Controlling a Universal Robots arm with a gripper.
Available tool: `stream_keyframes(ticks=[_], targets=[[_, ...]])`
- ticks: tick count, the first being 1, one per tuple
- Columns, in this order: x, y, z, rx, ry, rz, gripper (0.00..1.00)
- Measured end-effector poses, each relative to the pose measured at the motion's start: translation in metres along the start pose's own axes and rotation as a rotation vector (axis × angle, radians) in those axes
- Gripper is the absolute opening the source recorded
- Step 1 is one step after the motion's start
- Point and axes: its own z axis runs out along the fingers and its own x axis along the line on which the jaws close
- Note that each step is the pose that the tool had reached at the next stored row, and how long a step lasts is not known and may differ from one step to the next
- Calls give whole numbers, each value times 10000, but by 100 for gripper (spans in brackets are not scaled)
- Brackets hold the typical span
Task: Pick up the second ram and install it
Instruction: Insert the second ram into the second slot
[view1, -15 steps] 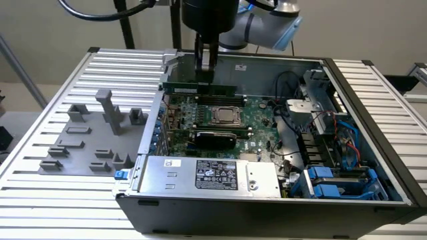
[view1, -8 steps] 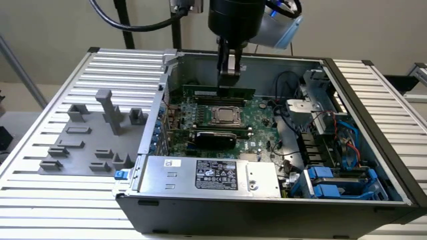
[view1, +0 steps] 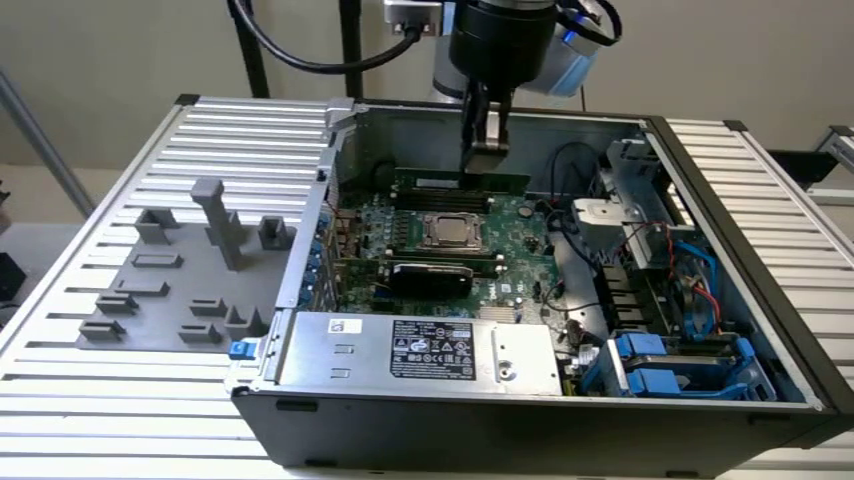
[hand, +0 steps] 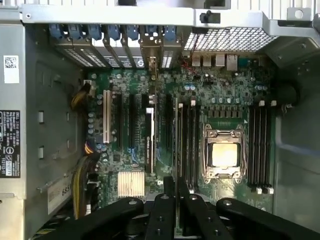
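Note:
The second ram, a slim green strip, is held in my closed gripper above the motherboard. My gripper hangs straight down over the strip's top edge, right of its middle in the exterior view. In the wrist view my gripper has its two dark fingers close together with the strip's thin edge showing between them. It looks down on the CPU socket and the long black memory slots.
The open computer case encloses the board, with the power supply at its front, blue drive bays and loose cables at the exterior view's right. A grey fixture plate with blocks lies on the slatted table at the exterior view's left.

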Motion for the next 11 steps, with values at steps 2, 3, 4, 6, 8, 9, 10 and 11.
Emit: stream_keyframes(ticks=[2, 3, 4, 6, 8, 9, 10, 11], targets=[[-75, -28, 37, 0, 2, 2, 0], [-116, -38, 57, 0, 1, 0, 0], [-159, -42, 76, 1, 1, 0, 0], [-250, -45, 116, 0, 1, 0, 0], [-337, -45, 156, 0, 1, 0, 0], [-375, -45, 175, 0, 1, 0, 0], [-408, -45, 195, 0, 0, 1, 0], [-440, -45, 214, 1, -1, 3, 0]])
